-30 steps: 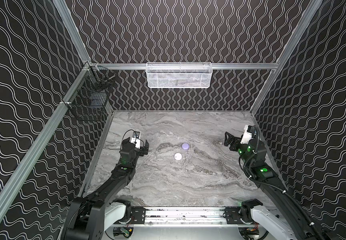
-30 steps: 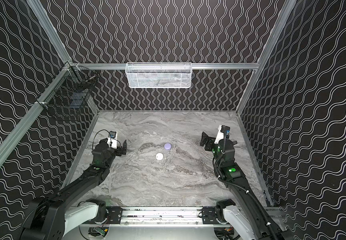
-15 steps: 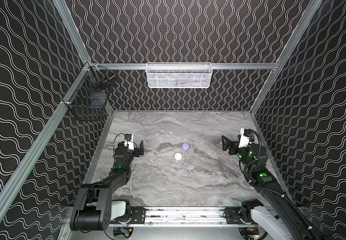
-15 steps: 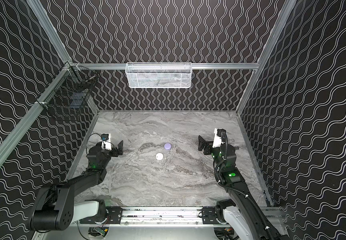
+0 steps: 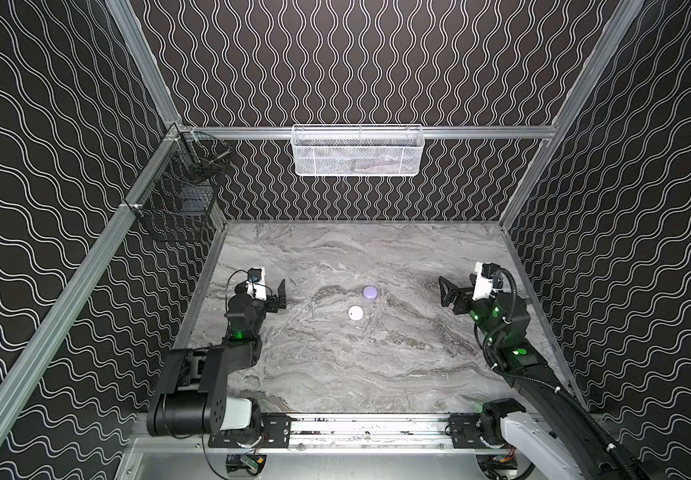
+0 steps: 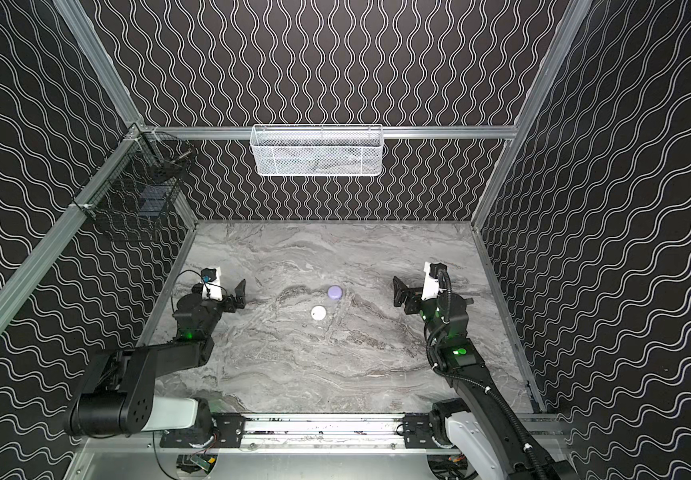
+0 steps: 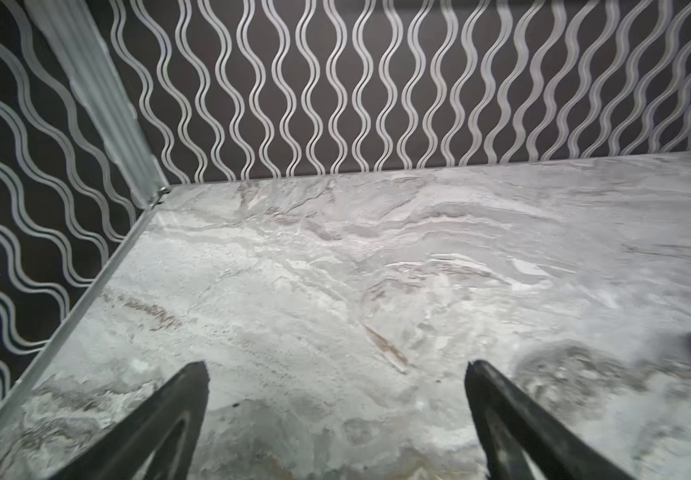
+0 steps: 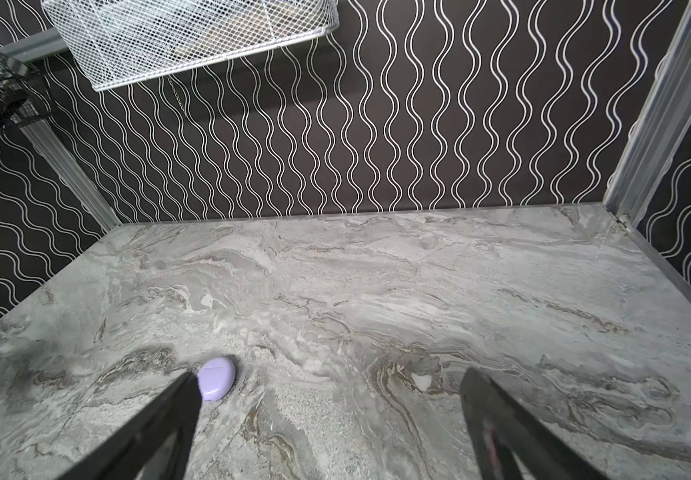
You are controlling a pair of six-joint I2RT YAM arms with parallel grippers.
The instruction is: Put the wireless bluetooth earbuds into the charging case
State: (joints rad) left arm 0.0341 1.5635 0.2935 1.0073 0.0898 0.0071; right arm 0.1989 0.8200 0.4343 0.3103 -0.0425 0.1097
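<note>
On the marble bench (image 5: 335,365), the left gripper (image 5: 277,296) and right gripper (image 5: 446,296) hang low at either side, both spread wide and empty. Between them lies a closed white case (image 5: 355,312), and close beyond it a closed lavender case (image 5: 370,291). Whether earbuds sit inside cannot be told. A wire basket (image 5: 357,151) hangs on the back wall.

no readable text, labels, brands or numbers anywhere
</note>
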